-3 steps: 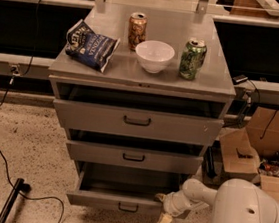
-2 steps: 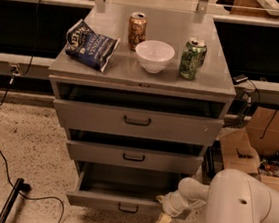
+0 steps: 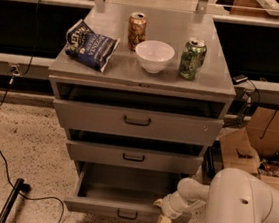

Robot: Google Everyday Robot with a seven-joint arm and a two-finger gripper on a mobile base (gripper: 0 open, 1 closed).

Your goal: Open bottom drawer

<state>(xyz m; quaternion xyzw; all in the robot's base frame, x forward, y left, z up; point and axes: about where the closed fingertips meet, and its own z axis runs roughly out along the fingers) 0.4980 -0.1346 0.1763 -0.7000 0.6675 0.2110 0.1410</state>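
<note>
The bottom drawer (image 3: 98, 208) sits lowest in the desk (image 3: 133, 76), drawn well out. It is stiff grey metal and probably slides easily on rails. The hand (image 3: 160, 213) is at the right end of the front panel — whether it is closed there cannot be told. The small dark handle (image 3: 126, 214) in the centre looks the surer hold.

The grey cabinet (image 3: 74, 68) has three drawers. The bottom drawer (image 3: 103, 208) sticks out the most, and you can see inside it. The white robot arm (image 3: 241, 208) reaches in from the right. Its gripper (image 3: 160, 214) is at the drawer's front, right of the small dark handle (image 3: 127, 215). On top sit a blue chip bag (image 3: 91, 38), a brown can (image 3: 136, 30), a white bowl (image 3: 154, 55) (it looks empty) and a green can (image 3: 192, 58).
</note>
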